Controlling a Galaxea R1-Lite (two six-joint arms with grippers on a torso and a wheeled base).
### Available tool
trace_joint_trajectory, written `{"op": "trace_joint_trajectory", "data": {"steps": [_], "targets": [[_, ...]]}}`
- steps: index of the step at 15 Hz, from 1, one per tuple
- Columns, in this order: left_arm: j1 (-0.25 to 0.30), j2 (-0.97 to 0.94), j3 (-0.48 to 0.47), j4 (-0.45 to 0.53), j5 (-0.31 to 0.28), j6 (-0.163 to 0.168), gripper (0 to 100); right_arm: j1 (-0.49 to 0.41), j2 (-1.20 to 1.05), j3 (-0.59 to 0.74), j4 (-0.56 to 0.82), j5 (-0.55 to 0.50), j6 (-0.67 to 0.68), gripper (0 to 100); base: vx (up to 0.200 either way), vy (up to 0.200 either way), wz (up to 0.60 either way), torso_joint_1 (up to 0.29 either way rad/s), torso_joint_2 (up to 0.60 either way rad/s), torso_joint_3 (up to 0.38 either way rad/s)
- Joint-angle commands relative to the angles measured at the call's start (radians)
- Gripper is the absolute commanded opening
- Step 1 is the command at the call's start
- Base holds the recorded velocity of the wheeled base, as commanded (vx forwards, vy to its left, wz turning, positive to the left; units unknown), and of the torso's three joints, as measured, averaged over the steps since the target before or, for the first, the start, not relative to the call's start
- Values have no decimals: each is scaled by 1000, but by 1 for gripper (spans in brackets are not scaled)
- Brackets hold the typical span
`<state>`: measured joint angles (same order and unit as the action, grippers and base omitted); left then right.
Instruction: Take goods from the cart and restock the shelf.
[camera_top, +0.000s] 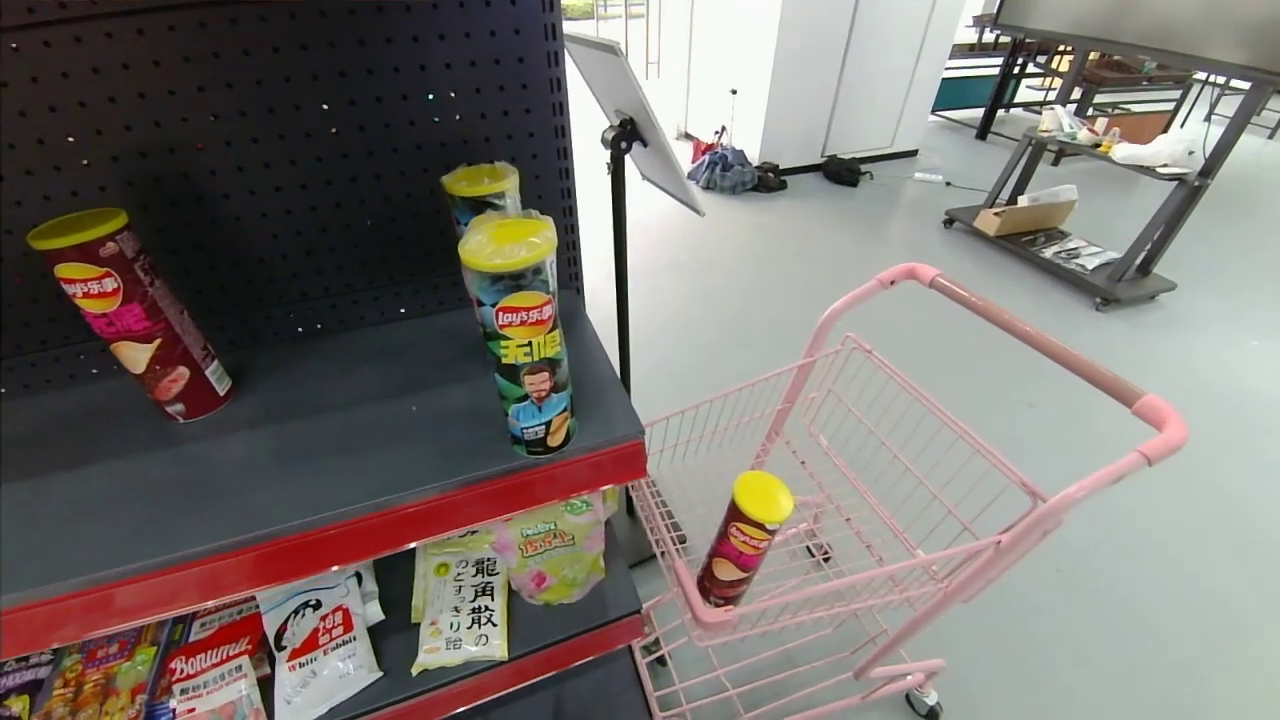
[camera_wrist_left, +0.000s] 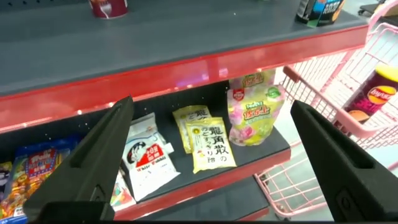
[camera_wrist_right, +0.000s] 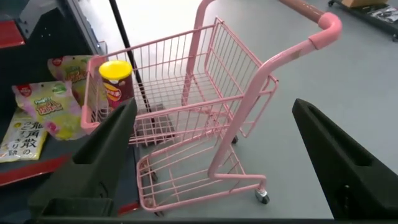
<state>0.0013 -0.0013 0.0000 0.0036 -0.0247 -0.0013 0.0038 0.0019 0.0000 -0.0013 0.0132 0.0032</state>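
A dark red chip can w/ a yellow lid (camera_top: 745, 540) is seen leaning in a corner of the pink wire cart (camera_top: 1000, 320), ahead of the right gripper (camera_wrist_right: 214, 102) and well apart from it. From the left gripper (camera_wrist_left: 211, 102) it is off to the robot's right. Both grippers are spread wide open and nothing is held

The can is judged to be light and stiff, prob. a card tube. It is smooth and round, so it could slip or roll, and the chips inside could be broken by a hard squeeze. It is best taken round the middle, under the lid, as its foot is boxed in by wires

In the head view the grey top shelf w/ a red edge (camera_top: 300, 450) is shown w/ 3 more yellow-lidded cans (camera_top: 520, 330) and room between them. The snack bags (camera_wrist_left: 205, 143) on the lower shelf are shown up close in the left wrist view. The cart's low rack (camera_wrist_right: 186, 180) and a wheel (camera_wrist_right: 262, 197) are shown in the right wrist view
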Motion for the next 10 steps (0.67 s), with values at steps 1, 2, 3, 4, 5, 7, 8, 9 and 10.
{"op": "trace_joint_trajectory", "data": {"steps": [1, 2, 3, 4, 5, 7, 8, 9, 10], "targets": [[0, 1, 0, -1, 0, 0, 100, -1, 0, 0, 0, 1, 0, 100, 0, 0, 0, -139, 344, 207], [0, 1, 0, -1, 0, 0, 100, -1, 0, 0, 0, 1, 0, 100, 0, 0, 0, -144, 373, 232], [0, 1, 0, -1, 0, 0, 100, -1, 0, 0, 0, 1, 0, 100, 0, 0, 0, -139, 349, 217], [0, 1, 0, -1, 0, 0, 100, -1, 0, 0, 0, -1, 0, 100, 0, 0, 0, -144, 364, 212], [0, 1, 0, -1, 0, 0, 100, -1, 0, 0, 0, -1, 0, 100, 0, 0, 0, -139, 364, 222], [0, 1, 0, -1, 0, 0, 100, -1, 0, 0, 0, -1, 0, 100, 0, 0, 0, -137, 378, 229], [0, 1, 0, -1, 0, 0, 100, -1, 0, 0, 0, -1, 0, 100, 0, 0, 0, -129, 388, 246], [0, 1, 0, -1, 0, 0, 100, -1, 0, 0, 0, -1, 0, 100, 0, 0, 0, -139, 393, 246], [0, 1, 0, -1, 0, 0, 100, -1, 0, 0, 0, 1, 0, 100, 0, 0, 0, -154, 422, 281]]}}
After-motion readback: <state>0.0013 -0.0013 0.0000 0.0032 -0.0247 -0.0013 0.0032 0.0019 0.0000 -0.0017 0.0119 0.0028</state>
